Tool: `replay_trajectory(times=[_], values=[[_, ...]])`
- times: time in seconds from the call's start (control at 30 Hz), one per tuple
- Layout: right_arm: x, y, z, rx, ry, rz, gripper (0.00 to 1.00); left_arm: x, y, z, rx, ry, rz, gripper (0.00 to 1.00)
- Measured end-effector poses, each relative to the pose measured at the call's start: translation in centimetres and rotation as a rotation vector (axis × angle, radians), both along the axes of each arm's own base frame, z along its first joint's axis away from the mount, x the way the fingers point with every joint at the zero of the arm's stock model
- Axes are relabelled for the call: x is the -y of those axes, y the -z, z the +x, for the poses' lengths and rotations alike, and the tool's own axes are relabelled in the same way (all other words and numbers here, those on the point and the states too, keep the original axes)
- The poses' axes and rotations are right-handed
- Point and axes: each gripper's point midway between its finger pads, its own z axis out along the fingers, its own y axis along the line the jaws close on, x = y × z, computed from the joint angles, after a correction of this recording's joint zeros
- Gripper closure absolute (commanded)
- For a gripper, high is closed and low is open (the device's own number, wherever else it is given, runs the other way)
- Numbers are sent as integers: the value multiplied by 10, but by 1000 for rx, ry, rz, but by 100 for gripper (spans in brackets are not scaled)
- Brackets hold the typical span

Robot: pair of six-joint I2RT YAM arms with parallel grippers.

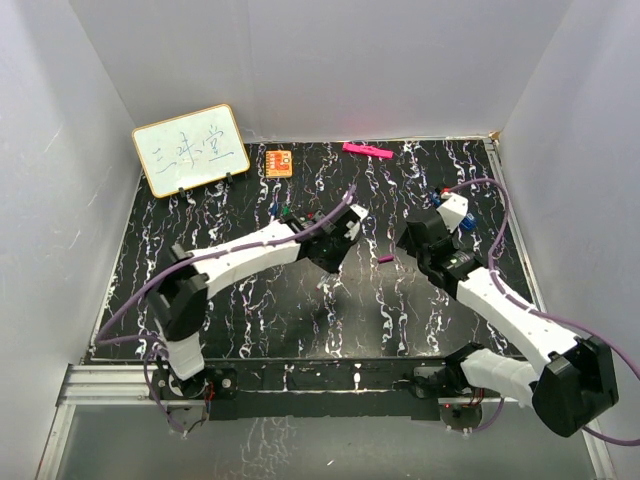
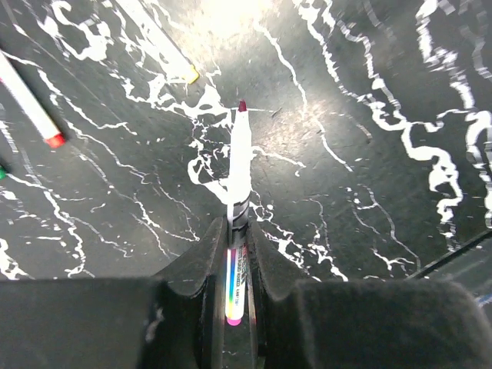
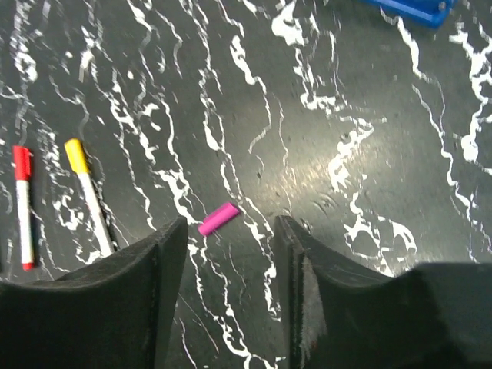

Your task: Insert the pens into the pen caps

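Black marbled table [image 1: 250, 330] boxed in by white walls [image 1: 330, 60].
The tabletop is black with white veins, and plain walls close it at the left, back and right. A whiteboard [image 1: 190, 150] with blue writing leans at the back left. An orange block [image 1: 279, 162] and a pink bar [image 1: 366, 150] lie near the back edge. A metal rail [image 1: 110, 385] runs along the near edge. Light glares off the tabletop.

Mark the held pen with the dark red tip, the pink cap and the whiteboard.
dark-red-tipped pen [image 2: 240, 161], left wrist view, middle of its white barrel.
pink cap [image 3: 219, 217], right wrist view, middle of its side.
whiteboard [image 1: 190, 148], top external view, centre of its written face.
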Motion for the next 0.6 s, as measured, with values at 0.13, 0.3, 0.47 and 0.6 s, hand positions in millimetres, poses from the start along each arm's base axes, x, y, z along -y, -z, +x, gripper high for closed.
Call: replay_trajectory(times=[0.13,0.3,0.47,0.6], values=[[-3,24,-9,-105,6,8,47,-2,-44,4,92,-12,-89,100],[-14,49,-15,-207,-11,41,41,-21,-52,-3,141,-25,-112,100],[-26,76,-13,-308,-23,57,41,-36,-32,-10,134,-35,-79,100],[-35,84,-7,-339,-32,68,41,-42,-23,-11,131,-40,-62,100]])
